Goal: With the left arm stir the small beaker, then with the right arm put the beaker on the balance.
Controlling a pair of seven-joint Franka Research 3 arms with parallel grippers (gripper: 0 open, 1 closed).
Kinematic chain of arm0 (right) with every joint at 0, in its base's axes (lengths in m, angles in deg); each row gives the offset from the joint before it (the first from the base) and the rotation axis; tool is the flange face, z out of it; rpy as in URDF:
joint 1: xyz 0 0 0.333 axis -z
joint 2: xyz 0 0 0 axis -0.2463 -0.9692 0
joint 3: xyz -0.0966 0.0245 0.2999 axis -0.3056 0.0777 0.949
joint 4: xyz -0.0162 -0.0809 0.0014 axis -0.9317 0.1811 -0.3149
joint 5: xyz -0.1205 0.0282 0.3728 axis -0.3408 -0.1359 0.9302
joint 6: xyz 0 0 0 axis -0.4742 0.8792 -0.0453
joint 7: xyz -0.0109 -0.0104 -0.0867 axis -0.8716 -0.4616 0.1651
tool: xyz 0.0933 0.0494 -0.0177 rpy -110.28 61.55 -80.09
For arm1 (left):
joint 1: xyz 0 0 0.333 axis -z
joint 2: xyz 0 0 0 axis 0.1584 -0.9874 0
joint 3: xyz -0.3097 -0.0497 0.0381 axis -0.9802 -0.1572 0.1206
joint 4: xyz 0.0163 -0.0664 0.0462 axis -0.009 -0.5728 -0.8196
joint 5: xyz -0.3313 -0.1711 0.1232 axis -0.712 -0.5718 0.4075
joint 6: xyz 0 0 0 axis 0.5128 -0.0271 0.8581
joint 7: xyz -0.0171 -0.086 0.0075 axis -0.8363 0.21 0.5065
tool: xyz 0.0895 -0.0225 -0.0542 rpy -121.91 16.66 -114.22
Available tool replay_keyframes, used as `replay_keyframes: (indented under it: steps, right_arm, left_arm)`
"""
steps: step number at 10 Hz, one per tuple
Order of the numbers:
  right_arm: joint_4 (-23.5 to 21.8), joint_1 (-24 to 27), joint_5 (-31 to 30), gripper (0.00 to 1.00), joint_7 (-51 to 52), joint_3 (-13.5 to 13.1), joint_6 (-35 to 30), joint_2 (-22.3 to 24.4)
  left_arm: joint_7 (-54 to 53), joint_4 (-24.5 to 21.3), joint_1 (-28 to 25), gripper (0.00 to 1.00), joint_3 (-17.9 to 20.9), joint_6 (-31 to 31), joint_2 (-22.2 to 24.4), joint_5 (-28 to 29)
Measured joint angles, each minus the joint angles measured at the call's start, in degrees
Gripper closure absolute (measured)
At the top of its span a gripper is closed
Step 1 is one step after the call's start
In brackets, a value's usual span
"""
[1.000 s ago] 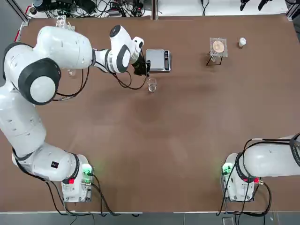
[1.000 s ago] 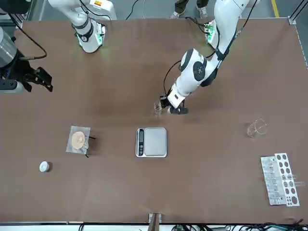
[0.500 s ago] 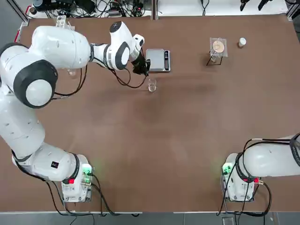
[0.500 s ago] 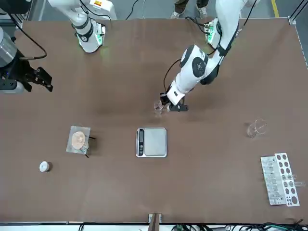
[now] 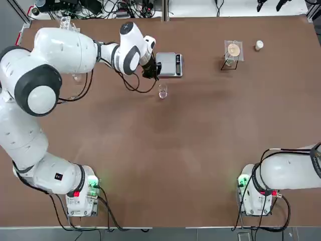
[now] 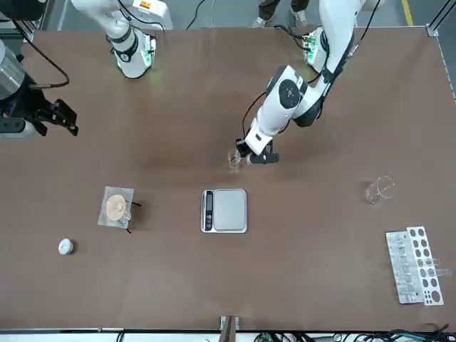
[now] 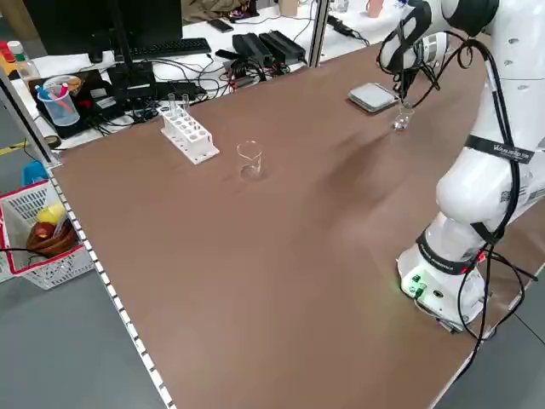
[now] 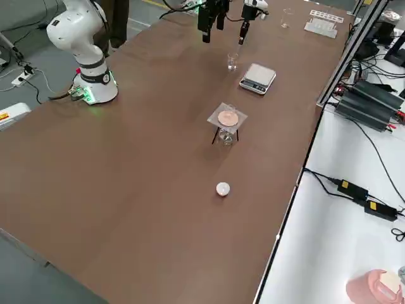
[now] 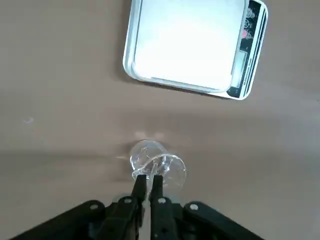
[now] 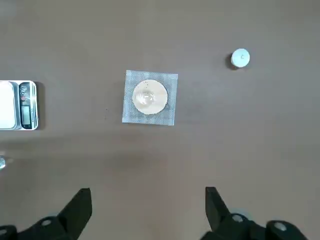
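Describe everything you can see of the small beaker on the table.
The small beaker is a tiny clear glass cup, standing upright on the brown table, just short of the balance and apart from it. The left gripper hovers over it, its fingers pinched on a thin clear rod that dips into the beaker.

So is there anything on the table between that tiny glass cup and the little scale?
No. In the top view the stretch between the small beaker and the balance is bare brown table. Only the left pincer hangs above it, off to one side.
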Motion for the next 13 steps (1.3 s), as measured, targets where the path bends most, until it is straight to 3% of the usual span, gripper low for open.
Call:
replay_keyframes:
  steps: [5, 8, 13]
  right_arm:
    - [0.0, 0.0, 0.0, 0.0, 0.0, 0.0, 0.0, 0.0]
    - [0.0, 0.0, 0.0, 0.0, 0.0, 0.0, 0.0, 0.0]
    - [0.0, 0.0, 0.0, 0.0, 0.0, -0.1, 0.1, 0.0]
  left_arm:
    - [10.8, 0.9, 1.2, 0.92, 0.0, 0.1, 0.0, 8.6]
    - [16.7, 1.7, 1.8, 0.92, 0.0, 3.2, 0.0, 14.6]
    - [22.8, 3.0, 3.0, 0.92, -0.1, 5.2, 0.0, 18.1]
